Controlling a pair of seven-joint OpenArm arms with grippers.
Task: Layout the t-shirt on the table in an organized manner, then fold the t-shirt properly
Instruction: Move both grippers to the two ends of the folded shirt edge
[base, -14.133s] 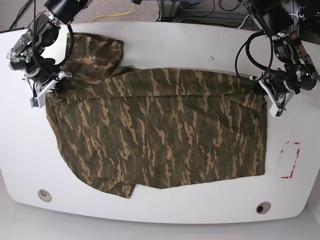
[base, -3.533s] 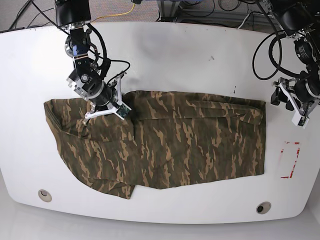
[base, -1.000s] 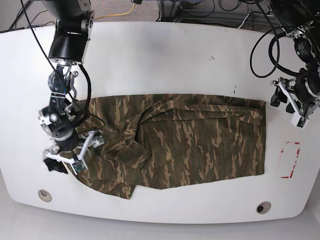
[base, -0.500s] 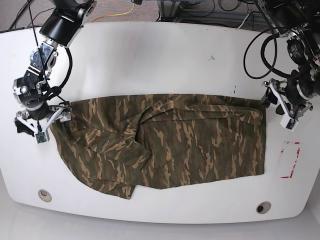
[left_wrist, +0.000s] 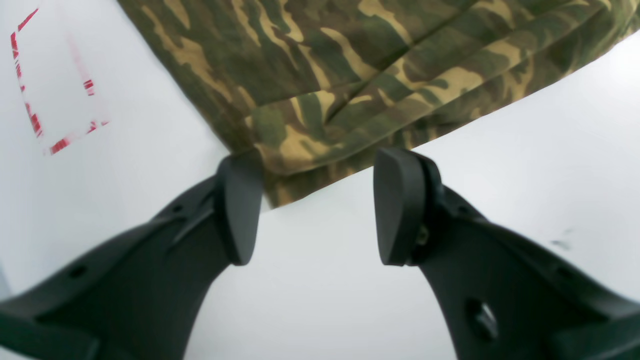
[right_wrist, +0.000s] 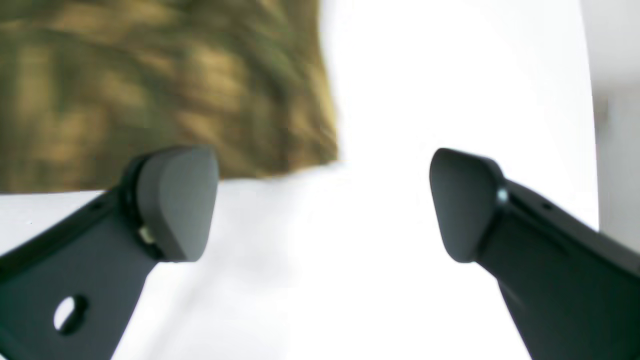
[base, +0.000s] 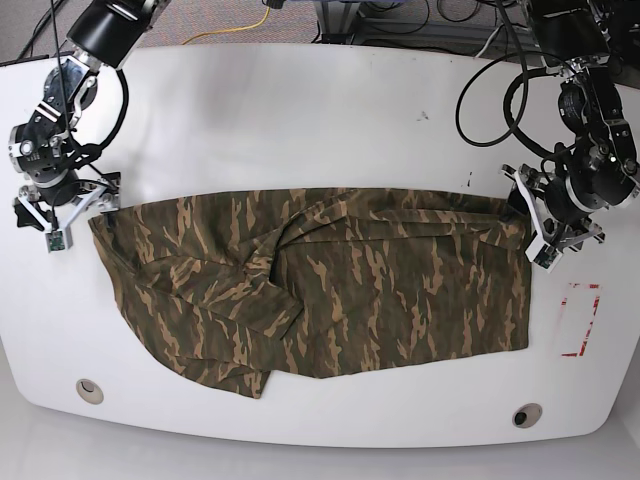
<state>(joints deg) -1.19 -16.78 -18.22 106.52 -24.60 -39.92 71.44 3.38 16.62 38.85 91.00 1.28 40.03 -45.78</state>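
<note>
Through my left wrist camera, my left gripper stands with its jaws apart and nothing between them, over the white table; the folded corner of the camouflage t-shirt lies just past my fingertips, with a red rectangular outline mark off to the side on the bare tabletop. Through my right wrist camera, my right gripper is spread wide and empty, and the blurred edge of the t-shirt ends ahead of my left-hand pad, the rest being white table. In the base view, the t-shirt lies across the middle of the table, bunched in a diagonal fold left of centre; my right gripper sits at its upper left corner and my left gripper at its upper right corner.
</note>
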